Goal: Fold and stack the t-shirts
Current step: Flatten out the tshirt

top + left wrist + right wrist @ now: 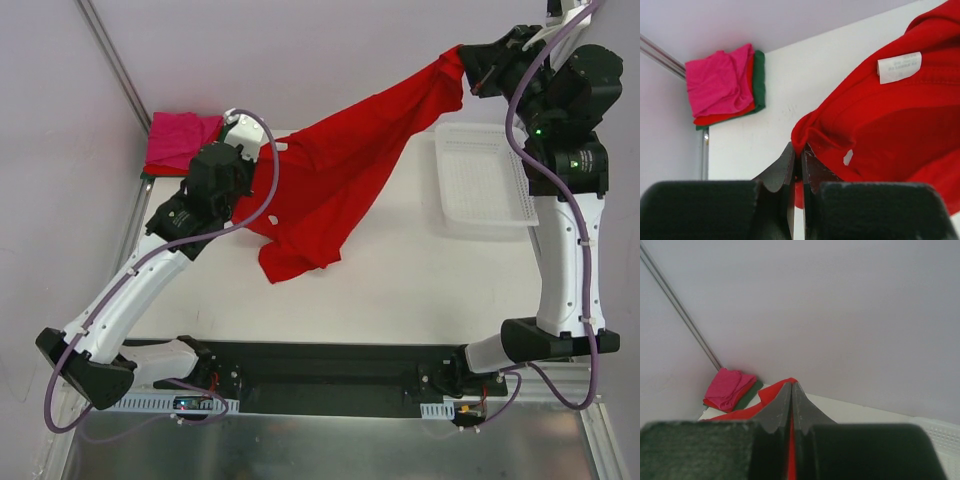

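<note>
Large bright red t-shirt (340,170): unfolded, strung diagonally from a raised far-right corner down to the left side, pinched at both ends. Middle sagging in loose folds; lowest portion bunched on the white table (420,290). White care label (899,67) exposed near the neckline seam.

Stack at the table's far-left corner: magenta pink t-shirt (717,82) on top, folded but rumpled; red t-shirt (722,119) directly beneath; dark green t-shirt (759,75) at the bottom, edge showing along the right side.

Far left: folded stack (180,142); centre: large t-shirt (330,180); right: basket (485,180).
</note>
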### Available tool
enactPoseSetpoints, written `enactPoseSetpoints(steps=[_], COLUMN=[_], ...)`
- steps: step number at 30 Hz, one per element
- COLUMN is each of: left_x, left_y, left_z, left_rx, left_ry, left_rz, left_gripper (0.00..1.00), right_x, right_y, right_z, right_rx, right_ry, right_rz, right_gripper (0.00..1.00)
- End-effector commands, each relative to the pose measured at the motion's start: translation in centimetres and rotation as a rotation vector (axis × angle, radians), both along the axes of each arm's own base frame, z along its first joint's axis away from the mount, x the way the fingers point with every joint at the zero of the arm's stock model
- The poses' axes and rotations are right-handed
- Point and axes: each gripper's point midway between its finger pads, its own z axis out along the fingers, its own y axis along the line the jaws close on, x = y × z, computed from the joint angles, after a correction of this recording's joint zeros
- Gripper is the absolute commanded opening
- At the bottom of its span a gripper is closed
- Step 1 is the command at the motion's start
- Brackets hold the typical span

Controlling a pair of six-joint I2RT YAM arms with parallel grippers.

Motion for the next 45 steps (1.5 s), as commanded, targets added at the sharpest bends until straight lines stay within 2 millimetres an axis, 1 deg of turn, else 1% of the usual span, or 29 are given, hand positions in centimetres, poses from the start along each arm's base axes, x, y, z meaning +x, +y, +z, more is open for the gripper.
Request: enactPoseSetpoints(steps=[1,3,4,9,10,12,13,15,18,21,23,25,26,28,29,32,34,35,36,37,38,39,41,42,43,44,45], left_x=[0.1,0.3,0.3,0.4,0.3,0.3,0.2,0.2,-0.3,-0.9,-1.3,-1.8,-2.0,-2.5,-2.7,-2.9,-2.8,-2.7,-2.5,-2.5,-2.4,-2.3,-2.3,-2.3,-2.3,-2.4,-2.6], left_y=[2.3,2.7,2.9,4.4,4.7,5.5,5.8,6.3,7.0,7.8,8.4,9.0,9.4,9.9,10.2,10.1,9.6,9.2,8.7,8.1,7.1,6.5,5.9,5.6,5.5,5.6,5.6], left_z=[5.4,6.1,7.2,9.7,10.6,11.5,12.3,12.9,14.7,15.9,16.5,17.2,17.5,18.0,18.1,17.9,16.8,15.9,14.9,14.2,13.4,11.9,10.9,10.3,10.2,10.2,10.5], left_rx=[0.033,0.057,0.056,0.095,0.095,0.103,0.099,0.102,0.104,0.11,0.123,0.129,0.138,0.135,0.136,0.124,0.109,0.106,0.1,0.061,0.043,0.039,0.007,0.004,0.003,0.0,-0.003], left_ry=[-0.121,-0.133,-0.153,-0.2,-0.218,-0.233,-0.25,-0.261,-0.297,-0.321,-0.334,-0.347,-0.353,-0.365,-0.37,-0.37,-0.348,-0.322,-0.294,-0.278,-0.256,-0.217,-0.188,-0.17,-0.164,-0.164,-0.168], left_rz=[0.054,0.063,0.068,0.103,0.111,0.13,0.137,0.154,0.176,0.197,0.213,0.234,0.243,0.253,0.259,0.246,0.227,0.202,0.183,0.163,0.11,0.083,0.066,0.051,0.05,0.049,0.045], left_gripper=[0.0,0.0,0.0,0.0,0.0,0.0,0.0,0.0,0.0,0.0,0.0,0.0,0.0,0.0,0.0,0.0,0.0,0.0,0.0,0.0,0.0,0.0,0.0,0.0,0.0,0.0,0.0], right_x=[-2.0,-2.1,-2.0,-2.1,-2.1,-2.0,-1.9,-1.7,-0.8,0.3,1.1,1.2,2.0,2.2,3.0,3.6,3.9,4.2,4.4,4.5,4.9,5.4,6.1,6.3,7.4,7.9,8.0], right_y=[-1.2,-1.4,-1.7,-2.4,-2.6,-2.6,-2.7,-2.5,-1.6,-0.5,0.4,1.6,1.9,2.8,3.1,3.6,3.5,3.5,3.5,3.5,3.5,3.3,3.4,3.5,3.7,3.9,4.5], right_z=[3.4,3.5,3.5,3.9,4.0,3.9,3.9,3.7,3.0,2.3,2.0,2.2,1.7,1.5,1.1,0.1,-0.4,-1.2,-1.5,-1.9,-2.6,-3.0,-4.3,-4.4,-5.6,-5.9,-6.1], right_rx=[0.038,0.041,0.043,0.062,0.065,0.077,0.082,0.102,0.132,0.172,0.189,0.218,0.23,0.251,0.254,0.261,0.264,0.264,0.262,0.264,0.261,0.257,0.261,0.263,0.263,0.265,0.262], right_ry=[-0.098,-0.101,-0.102,-0.11,-0.111,-0.105,-0.108,-0.097,-0.07,-0.036,-0.03,-0.026,-0.008,0.011,0.018,0.046,0.058,0.076,0.082,0.097,0.112,0.117,0.16,0.164,0.194,0.205,0.211], right_rz=[-0.018,-0.021,-0.027,-0.036,-0.038,-0.035,-0.032,-0.018,0.03,0.097,0.159,0.238,0.26,0.321,0.337,0.356,0.347,0.344,0.339,0.335,0.33,0.318,0.307,0.311,0.31,0.311,0.327], right_gripper=[0.01,0.01,0.01,0.01,0.01,0.01,0.01,0.01,0.01,0.01,0.01,0.01,0.01,0.01,0.01,0.01,0.01,0.01,0.01,0.01,0.01,0.01,0.01,0.01,0.01,0.01,0.01])
